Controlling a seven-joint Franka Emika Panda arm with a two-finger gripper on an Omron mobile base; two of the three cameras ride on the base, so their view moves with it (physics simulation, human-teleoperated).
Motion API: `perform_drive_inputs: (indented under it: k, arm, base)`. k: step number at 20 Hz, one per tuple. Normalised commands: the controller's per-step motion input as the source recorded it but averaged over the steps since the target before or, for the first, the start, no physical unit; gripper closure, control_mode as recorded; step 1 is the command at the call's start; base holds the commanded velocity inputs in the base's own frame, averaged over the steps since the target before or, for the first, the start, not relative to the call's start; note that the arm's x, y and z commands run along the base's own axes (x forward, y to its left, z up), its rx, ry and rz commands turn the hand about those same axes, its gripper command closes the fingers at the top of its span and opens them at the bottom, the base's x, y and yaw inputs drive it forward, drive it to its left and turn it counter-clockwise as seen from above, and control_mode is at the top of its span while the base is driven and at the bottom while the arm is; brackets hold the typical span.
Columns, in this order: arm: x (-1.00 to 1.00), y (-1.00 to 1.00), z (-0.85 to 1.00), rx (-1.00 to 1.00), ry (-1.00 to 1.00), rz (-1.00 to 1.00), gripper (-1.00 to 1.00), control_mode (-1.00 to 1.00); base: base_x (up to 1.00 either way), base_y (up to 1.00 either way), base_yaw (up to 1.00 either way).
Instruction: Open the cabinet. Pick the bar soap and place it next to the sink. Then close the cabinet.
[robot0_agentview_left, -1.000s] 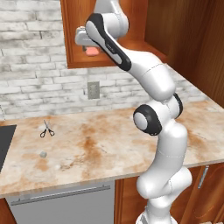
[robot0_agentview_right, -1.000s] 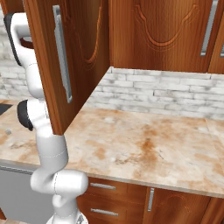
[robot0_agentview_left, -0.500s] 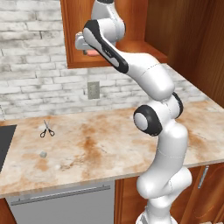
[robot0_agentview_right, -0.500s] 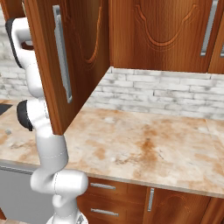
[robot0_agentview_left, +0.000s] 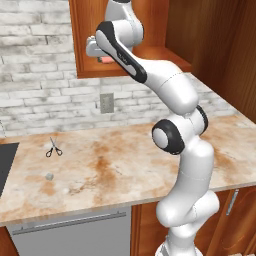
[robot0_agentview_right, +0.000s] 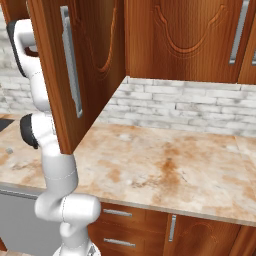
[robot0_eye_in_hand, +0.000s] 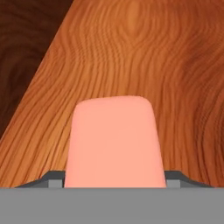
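gripper (robot0_eye_in_hand: 114, 186): reached into the open cabinet (robot0_agentview_left: 150, 30), grip state cannot be told | bar soap (robot0_eye_in_hand: 114, 142): seen between the fingertips (robot0_eye_in_hand: 52, 179), laid flat on the cabinet's wooden shelf

bar soap (robot0_eye_in_hand: 114, 142) on cabinet (robot0_agentview_left: 165, 30) shelf, lower centre of hand view, between gripper (robot0_eye_in_hand: 114, 178) tips. left base view: cabinet upper centre, scissors (robot0_agentview_left: 54, 148) centre left on counter (robot0_agentview_left: 115, 170), lump (robot0_agentview_left: 49, 176) below scissors, sink (robot0_agentview_left: 6, 165) at left edge.

Glossy white rounded arm (robot0_agentview_left: 172, 90), black joint caps, bulbous segments.
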Motion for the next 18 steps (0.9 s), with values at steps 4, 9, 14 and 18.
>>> perform_drive_inputs:
  k: [4,9,14,18]
  arm:
    - [-0.16,0.00,0.00,0.00,0.00,0.00,1.00,-1.00]
    - [-0.96,0.00,0.01,0.04,-0.11,0.00,1.00,-1.00]
    - [-1.00,0.00,0.03,0.05,-0.09,0.00,1.00,-1.00]
    - [-1.00,0.00,-0.03,0.07,-0.01,0.00,1.00,-1.00]
  base:
    - [0.00,0.00,0.00]
    - [0.00,0.00,0.00]
    - [0.00,0.00,0.00]
    - [0.00,0.00,0.00]
